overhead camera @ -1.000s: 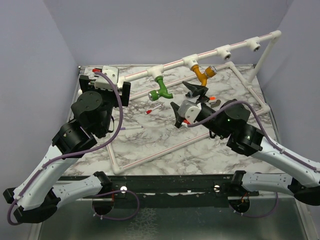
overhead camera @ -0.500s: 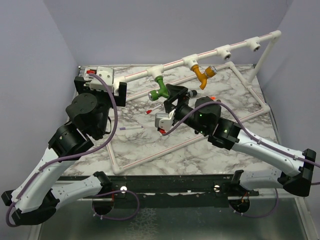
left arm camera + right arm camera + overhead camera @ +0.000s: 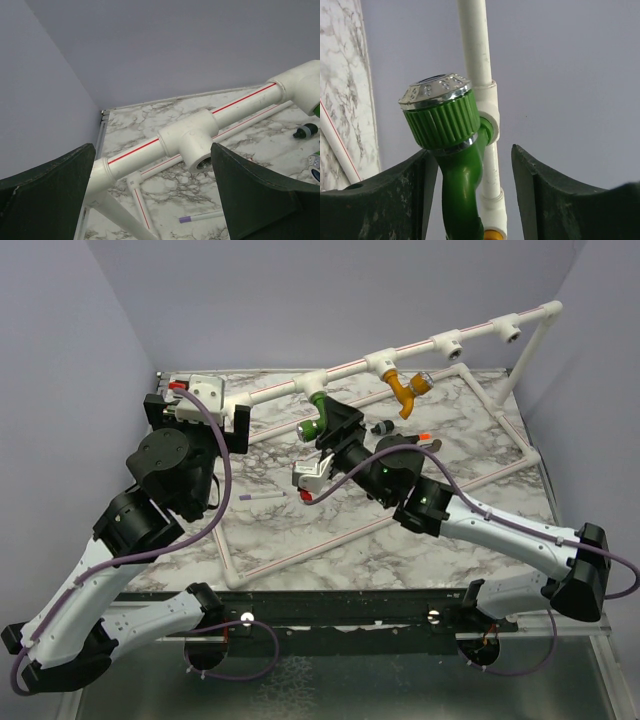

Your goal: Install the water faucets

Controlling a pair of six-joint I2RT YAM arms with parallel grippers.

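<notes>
Green faucet (image 3: 442,122): curved neck, ribbed collar, silvery end.

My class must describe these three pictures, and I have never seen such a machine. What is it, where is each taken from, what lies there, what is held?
Two robot arms are bolted at the near edge of a marble table, each ending in a two-finger pincer. One picture looks down from above; the others come from a camera on each wrist. On the table stands a white pipe frame with a green faucet and an orange faucet hanging from its sockets; a purple pen lies beside. The left pincer is wide open facing an empty socket, holding nothing. The right pincer has its fingers either side of the green faucet, with a gap on one side, so nothing is gripped yet.
</notes>
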